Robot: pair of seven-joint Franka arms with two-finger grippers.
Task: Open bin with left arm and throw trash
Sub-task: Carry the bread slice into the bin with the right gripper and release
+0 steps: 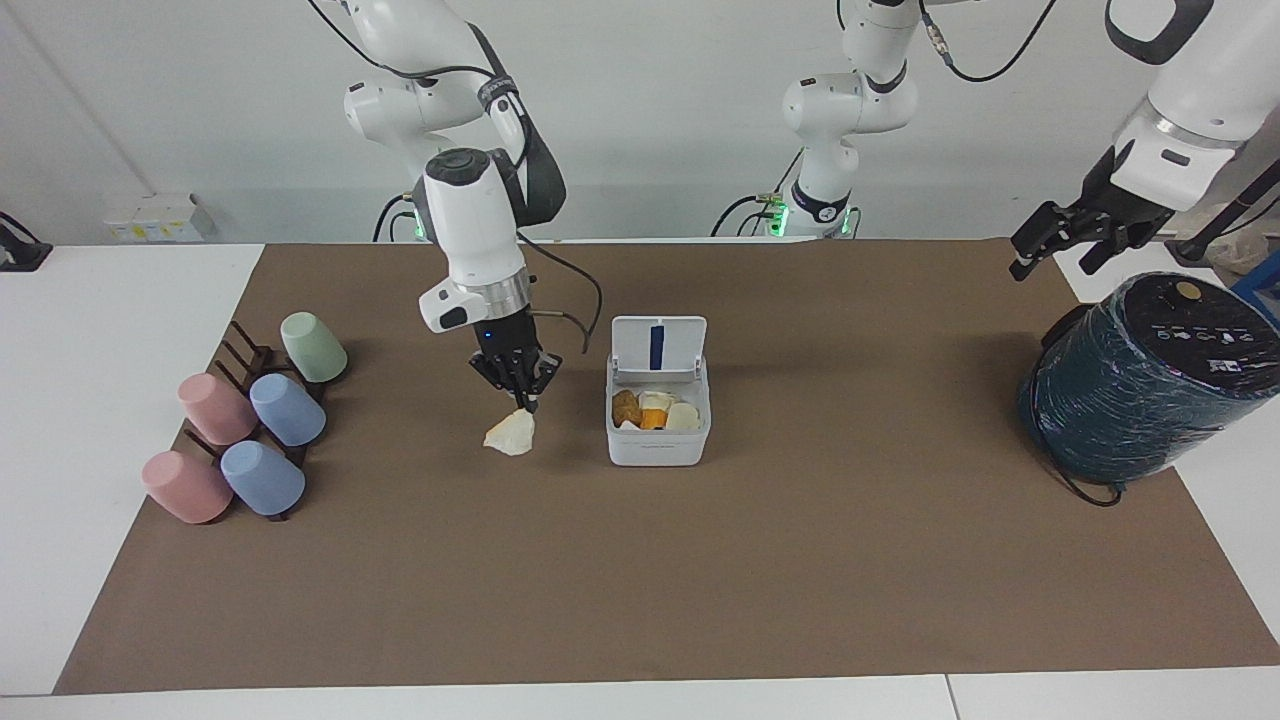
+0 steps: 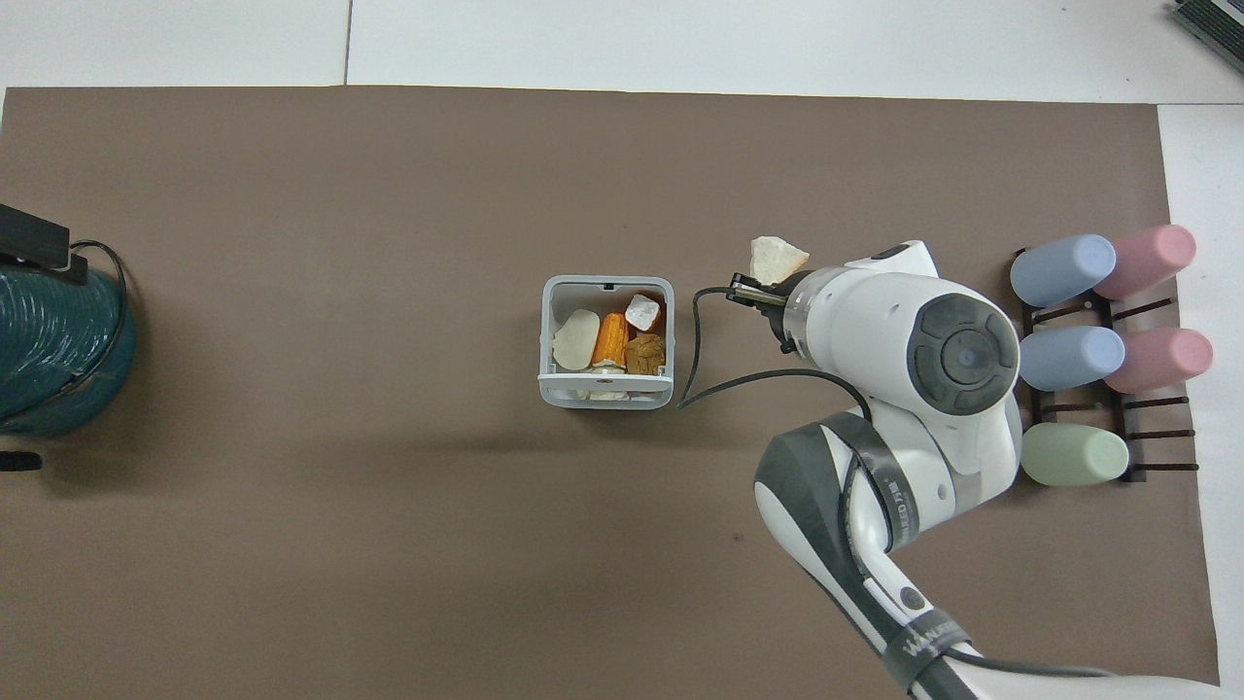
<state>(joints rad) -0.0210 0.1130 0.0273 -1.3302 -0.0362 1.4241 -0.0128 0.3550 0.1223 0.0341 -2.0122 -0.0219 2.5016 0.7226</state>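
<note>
Facing view: my right gripper (image 1: 522,400) pinches a cream scrap (image 1: 510,434), lifted over the mat beside the bin (image 1: 658,440). Bin lid up, 4 or so scraps (image 1: 655,410) inside. My left gripper (image 1: 1062,238) hangs spread above the teal cylinder (image 1: 1140,380).

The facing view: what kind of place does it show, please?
Probably a robotics lab test bench: two white robot arms mounted at a white table covered by a brown paper mat, staged with a small white plastic bin and pastel cups on a rack.
</note>
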